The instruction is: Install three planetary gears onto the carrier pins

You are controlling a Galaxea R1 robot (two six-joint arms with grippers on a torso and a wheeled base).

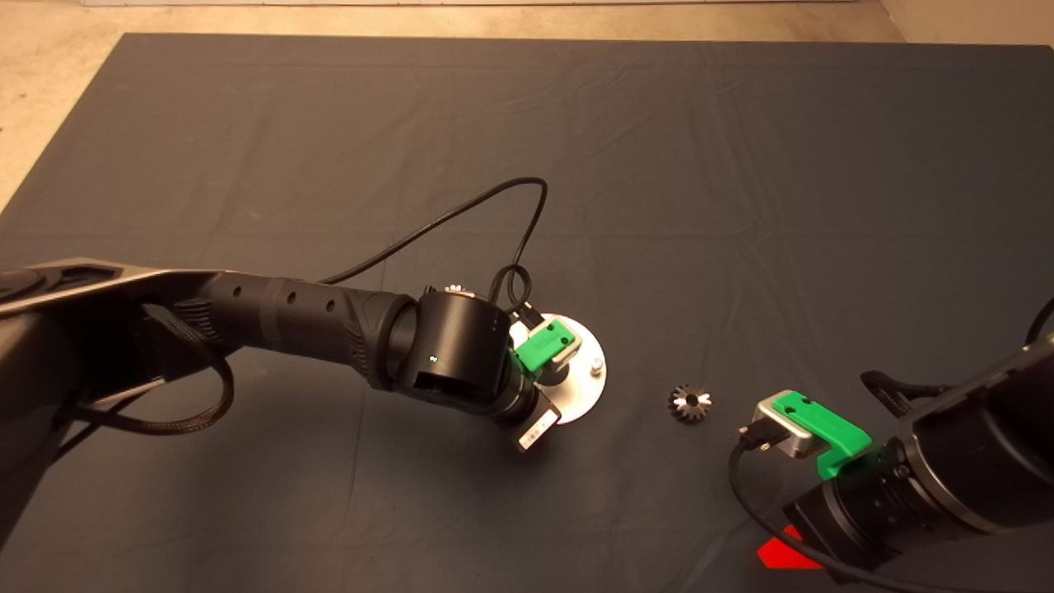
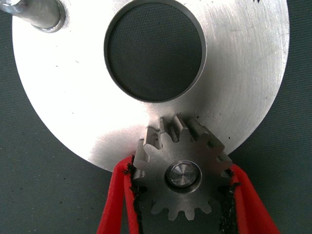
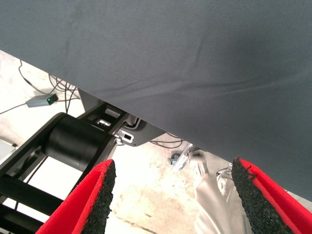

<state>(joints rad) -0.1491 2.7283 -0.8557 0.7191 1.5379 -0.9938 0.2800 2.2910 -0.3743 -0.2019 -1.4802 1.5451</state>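
Silvery planetary gear (image 2: 181, 168) is sitting on a carrier pin (image 2: 183, 175) at the round plate (image 2: 73, 97)'s rim, the left gripper (image 2: 180, 195)'s fingers closing on its teeth. Another gear (image 1: 690, 403) is lying at three o'clock on open mat (image 1: 741, 165). Right gripper (image 3: 173, 195) is waiting, fingers spread.

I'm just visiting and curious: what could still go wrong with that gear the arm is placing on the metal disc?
The left end effector grips the gear over a pin at the round plate's edge; opening unevenly might tilt or jam it. Withdrawing carelessly could nudge the plate. Another gear lies near the right end effector, which could knock it.
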